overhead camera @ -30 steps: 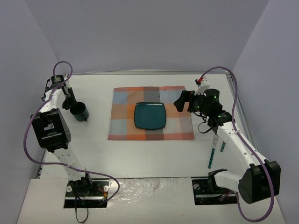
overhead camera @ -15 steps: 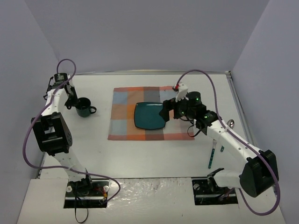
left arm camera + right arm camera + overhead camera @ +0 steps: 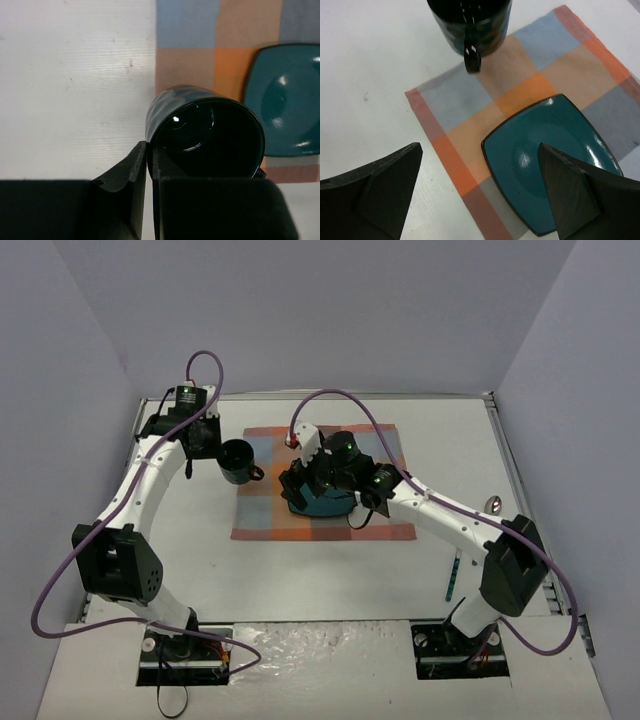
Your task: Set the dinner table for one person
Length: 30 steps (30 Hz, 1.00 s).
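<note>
The dinner table [image 3: 330, 580] is the white top under everything. A plaid placemat [image 3: 262, 510] lies at its middle with a square teal plate [image 3: 335, 504] on it. My left gripper [image 3: 222, 452] is shut on the wall of a dark mug [image 3: 238, 462] and holds it at the placemat's left edge. In the left wrist view the fingers [image 3: 131, 172] pinch the rim of the mug [image 3: 205, 130], one inside and one outside. My right gripper [image 3: 298, 488] hangs open over the plate's left side. In the right wrist view, that gripper [image 3: 480, 200] spans the plate [image 3: 555, 155] edge, with the mug [image 3: 470, 25] beyond.
A teal-handled utensil [image 3: 452, 582] lies on the table at the right, beside the right arm. A small shiny spoon-like piece [image 3: 493, 505] sits further right. Grey walls close the table at the back and sides.
The left gripper closed on the mug and carried it right, from the table's left side to the placemat's edge. The right arm swung left over the plate, jaws still wide.
</note>
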Motion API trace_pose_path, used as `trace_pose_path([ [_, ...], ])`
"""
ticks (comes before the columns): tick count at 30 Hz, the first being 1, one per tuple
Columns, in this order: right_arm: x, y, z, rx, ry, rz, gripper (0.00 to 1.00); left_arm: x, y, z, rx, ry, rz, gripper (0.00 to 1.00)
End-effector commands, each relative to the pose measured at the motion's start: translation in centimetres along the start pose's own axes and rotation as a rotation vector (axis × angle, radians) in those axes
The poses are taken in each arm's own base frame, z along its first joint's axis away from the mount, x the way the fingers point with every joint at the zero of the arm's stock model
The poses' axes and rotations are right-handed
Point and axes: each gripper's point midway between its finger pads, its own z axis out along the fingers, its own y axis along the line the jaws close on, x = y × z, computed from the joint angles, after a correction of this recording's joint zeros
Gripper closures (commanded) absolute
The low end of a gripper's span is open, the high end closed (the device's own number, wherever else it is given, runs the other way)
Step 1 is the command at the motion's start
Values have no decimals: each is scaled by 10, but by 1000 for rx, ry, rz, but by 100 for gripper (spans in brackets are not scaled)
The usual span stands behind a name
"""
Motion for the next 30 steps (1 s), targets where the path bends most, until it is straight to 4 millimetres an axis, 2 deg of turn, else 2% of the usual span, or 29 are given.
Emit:
trace_pose_path([
  [1,-41,-2,17,50,-84,-71,5,-24,-32,-30,75,-105,-51,100],
  [8,-41,-2,46,86,-88,-54,10,-27,-56,-35,139,-110,-95,100],
  [17,-44,-4,61,92,-107,-46,21,-28,-66,-42,166,-116,-81,100],
  [25,-42,-6,68,93,-111,-55,45,-26,-70,-43,171,-112,-67,100],
  [30,-37,-6,71,97,-100,-54,68,-28,-72,-45,181,-120,-68,100],
])
